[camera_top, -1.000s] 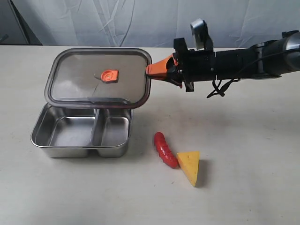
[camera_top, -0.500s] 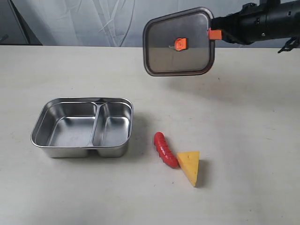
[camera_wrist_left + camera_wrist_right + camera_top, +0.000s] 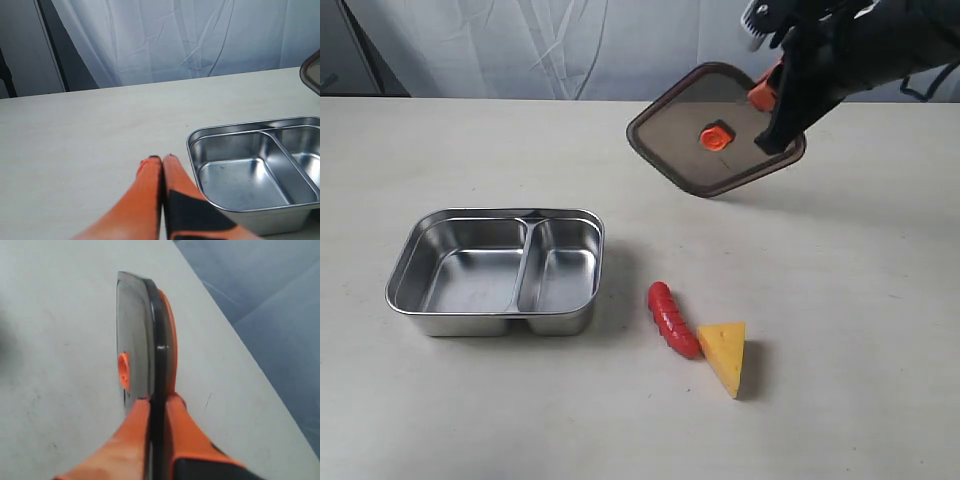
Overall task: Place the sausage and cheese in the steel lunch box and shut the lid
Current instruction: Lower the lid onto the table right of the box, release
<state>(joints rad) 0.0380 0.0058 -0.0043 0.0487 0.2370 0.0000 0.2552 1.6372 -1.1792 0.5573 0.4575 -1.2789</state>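
The steel lunch box (image 3: pixel 495 272) stands open on the table at the left, both compartments bare; the left wrist view shows it as the steel lunch box (image 3: pixel 260 170). The red sausage (image 3: pixel 673 319) lies to its right, touching the yellow cheese (image 3: pixel 725 356). My right gripper (image 3: pixel 767 92) is shut on the edge of the dark lid (image 3: pixel 715 130), held tilted above the table at the back right. The right wrist view shows the lid (image 3: pixel 150 350) edge-on between the fingers of the right gripper (image 3: pixel 157 402). My left gripper (image 3: pixel 160 160) is shut on nothing, well above the table.
A pale curtain (image 3: pixel 570 45) hangs behind the table's far edge. The beige tabletop (image 3: pixel 840 300) stretches right of the food.
The right gripper has carried the lid off the box, up and to the back right, then lowered and tilted it. The box, sausage and cheese have not moved.
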